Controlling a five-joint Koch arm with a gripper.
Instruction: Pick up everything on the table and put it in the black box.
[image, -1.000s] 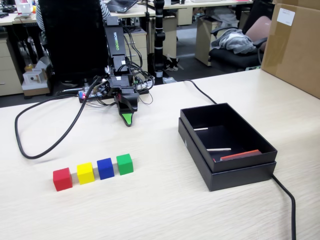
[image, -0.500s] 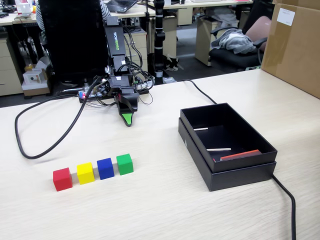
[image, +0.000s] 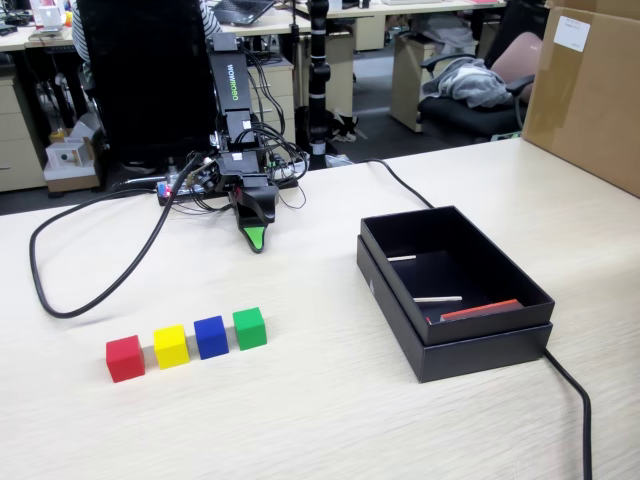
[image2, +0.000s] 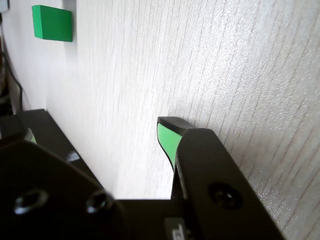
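Table (image: 330, 400): pale wood-grain top, matt, fine streaks plain in the wrist view; box (image: 480, 345): black card, matt; red cube (image: 125, 358), yellow cube (image: 171, 346), blue cube (image: 211, 337), green cube (image: 249, 328): smooth, matt; gripper (image: 257, 241): black plastic, green tip faintly glossy; carton (image: 585, 95): brown cardboard.

Fixed cam front-high; wrist cam tabletop-close

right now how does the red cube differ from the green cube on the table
The red cube sits at the left end of the row in the fixed view; the green cube sits at the right end, nearest the black box. The green cube is also farther back, closer to the end effector, and only it shows in the wrist view. Both look matte, equal in size, and rest flat on the table, untouched.
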